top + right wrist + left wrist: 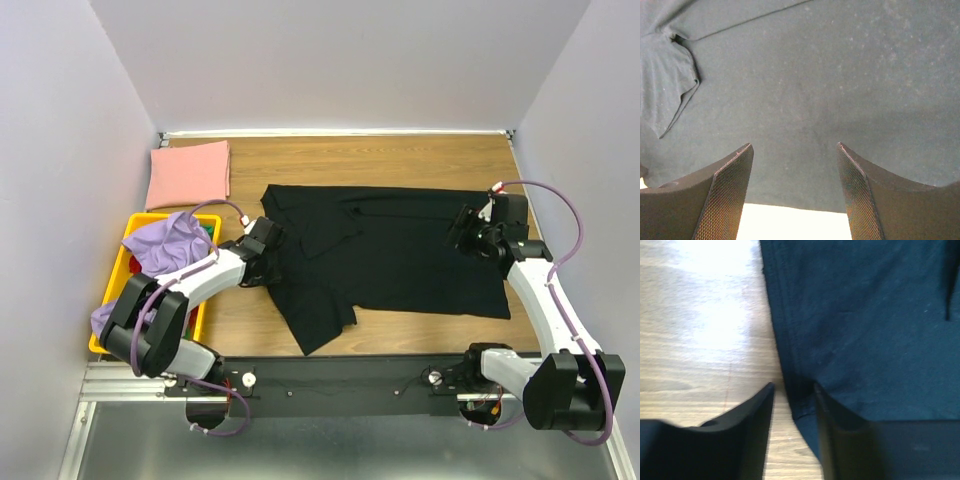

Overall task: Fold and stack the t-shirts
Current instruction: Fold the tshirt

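A black t-shirt lies spread out on the wooden table, one sleeve trailing toward the front. My left gripper is low at its left edge. In the left wrist view the jaws stand narrowly apart astride the shirt's hem, one finger on wood, the other over cloth. My right gripper hovers over the shirt's right part, open and empty, with black cloth below it. A dusty pink t-shirt lies folded at the back left. A lavender t-shirt lies crumpled in the crate.
A yellow plastic crate stands at the left edge beside my left arm. White walls close in the table on three sides. Bare wood shows behind the black shirt and at the front.
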{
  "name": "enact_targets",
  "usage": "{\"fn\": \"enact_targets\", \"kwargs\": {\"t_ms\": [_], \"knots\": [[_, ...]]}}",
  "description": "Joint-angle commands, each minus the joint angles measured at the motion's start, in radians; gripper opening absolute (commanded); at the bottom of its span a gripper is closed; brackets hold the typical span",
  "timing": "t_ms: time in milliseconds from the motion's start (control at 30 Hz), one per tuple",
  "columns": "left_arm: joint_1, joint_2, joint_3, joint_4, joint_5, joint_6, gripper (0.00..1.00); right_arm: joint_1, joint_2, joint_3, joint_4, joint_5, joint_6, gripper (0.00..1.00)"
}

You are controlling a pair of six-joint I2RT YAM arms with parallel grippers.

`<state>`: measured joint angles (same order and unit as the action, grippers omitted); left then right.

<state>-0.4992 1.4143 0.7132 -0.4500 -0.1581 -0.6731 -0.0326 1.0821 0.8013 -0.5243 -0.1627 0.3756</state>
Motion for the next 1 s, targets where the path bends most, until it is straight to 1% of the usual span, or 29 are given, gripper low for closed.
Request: {"fn": "enact_targets", "kwargs": {"t_ms": [0, 33, 100, 133, 167, 200, 233, 267, 300, 333, 467, 533, 567, 600, 633, 667, 733, 767, 800, 867, 900, 967], "knots": [[-0.018, 0.057, -0.014, 0.004, 0.023, -0.036, 0.35, 0.005, -0.021, -0.017, -0.002, 0.002, 0.005, 0.74], [-0.019, 0.058, -0.012, 0.004, 0.026, -0.036, 0.29, 0.005, -0.018, -0.017, 0.0, 0.003, 0.009, 0.74], [-0.021, 0.061, -0.006, -0.003, 0.026, -0.036, 0.13, 0.005, -0.011, -0.013, -0.002, 0.023, 0.011, 0.74], [-0.019, 0.058, -0.004, -0.004, 0.022, -0.033, 0.09, 0.005, -0.01, -0.013, -0.003, 0.037, 0.011, 0.74], [-0.021, 0.052, -0.001, -0.009, 0.019, -0.031, 0.03, 0.005, -0.011, -0.017, -0.009, 0.082, 0.023, 0.74], [-0.021, 0.049, 0.002, -0.01, 0.017, -0.028, 0.0, 0.005, -0.011, -0.02, -0.017, 0.116, 0.031, 0.76], [-0.021, 0.046, 0.005, -0.012, 0.015, -0.026, 0.0, 0.005, -0.011, -0.022, -0.028, 0.156, 0.046, 0.78], [-0.021, 0.041, 0.005, -0.013, 0.012, -0.022, 0.0, 0.003, -0.013, -0.024, -0.042, 0.219, 0.071, 0.85], [-0.021, 0.034, 0.005, -0.009, 0.011, -0.02, 0.0, 0.002, -0.014, -0.03, -0.054, 0.321, 0.1, 0.94], [-0.019, 0.029, 0.003, -0.004, 0.009, -0.017, 0.0, -0.003, -0.016, -0.048, -0.063, 0.359, 0.133, 1.0], [-0.021, 0.017, -0.003, 0.017, 0.012, 0.006, 0.0, -0.049, 0.015, -0.068, -0.132, 0.471, 0.213, 1.0], [-0.019, 0.011, -0.003, 0.025, 0.014, 0.02, 0.0, -0.095, 0.047, -0.067, -0.192, 0.515, 0.267, 1.0], [-0.021, 0.005, -0.006, 0.036, 0.012, 0.027, 0.0, -0.098, 0.073, -0.056, -0.241, 0.578, 0.313, 1.0], [-0.021, 0.0, -0.008, 0.037, 0.012, 0.027, 0.0, -0.098, 0.073, -0.042, -0.241, 0.6, 0.313, 1.0], [-0.021, 0.0, -0.009, 0.04, 0.011, 0.033, 0.0, -0.121, 0.1, -0.027, -0.299, 0.598, 0.363, 1.0], [-0.021, -0.002, -0.011, 0.043, 0.009, 0.036, 0.0, -0.142, 0.11, -0.013, -0.315, 0.583, 0.382, 1.0], [-0.021, -0.003, -0.012, 0.054, 0.015, 0.04, 0.0, -0.216, 0.13, -0.028, -0.332, 0.542, 0.45, 1.0], [-0.019, -0.003, -0.012, 0.057, 0.017, 0.038, 0.0, -0.248, 0.133, -0.059, -0.333, 0.495, 0.471, 1.0], [-0.021, -0.005, -0.011, 0.06, 0.019, 0.04, 0.0, -0.301, 0.136, -0.077, -0.332, 0.479, 0.515, 1.0], [-0.021, -0.012, -0.011, 0.062, 0.014, 0.04, 0.0, -0.334, 0.137, -0.112, -0.329, 0.473, 0.557, 1.0], [-0.019, -0.018, -0.008, 0.059, 0.014, 0.04, 0.0, -0.343, 0.137, -0.128, -0.327, 0.495, 0.578, 0.99], [-0.019, -0.038, -0.004, 0.053, 0.011, 0.038, 0.0, -0.363, 0.131, -0.157, -0.325, 0.517, 0.628, 0.94]]}}
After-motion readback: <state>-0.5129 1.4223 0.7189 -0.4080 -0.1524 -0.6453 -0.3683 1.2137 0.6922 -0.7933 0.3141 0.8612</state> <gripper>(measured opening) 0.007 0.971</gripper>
